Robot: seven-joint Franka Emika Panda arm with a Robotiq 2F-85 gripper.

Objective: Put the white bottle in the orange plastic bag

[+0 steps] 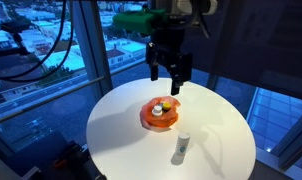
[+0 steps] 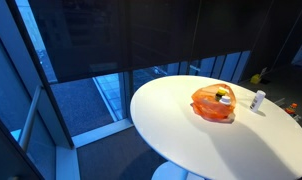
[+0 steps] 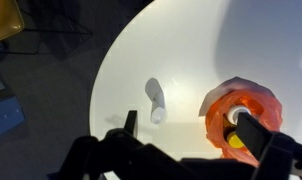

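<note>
One orange plastic bag [image 1: 159, 114] sits on the counter [image 1: 221, 125]; one white bottle [image 1: 180, 147] stands near it. Above the bag, jaws hang apart, empty.

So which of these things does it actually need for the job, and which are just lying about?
For the job:
white bottle, standing on the table
orange plastic bag
end effector, open above the bag

Just lying about:
yellow item inside the bag
blue object on the floor
</note>
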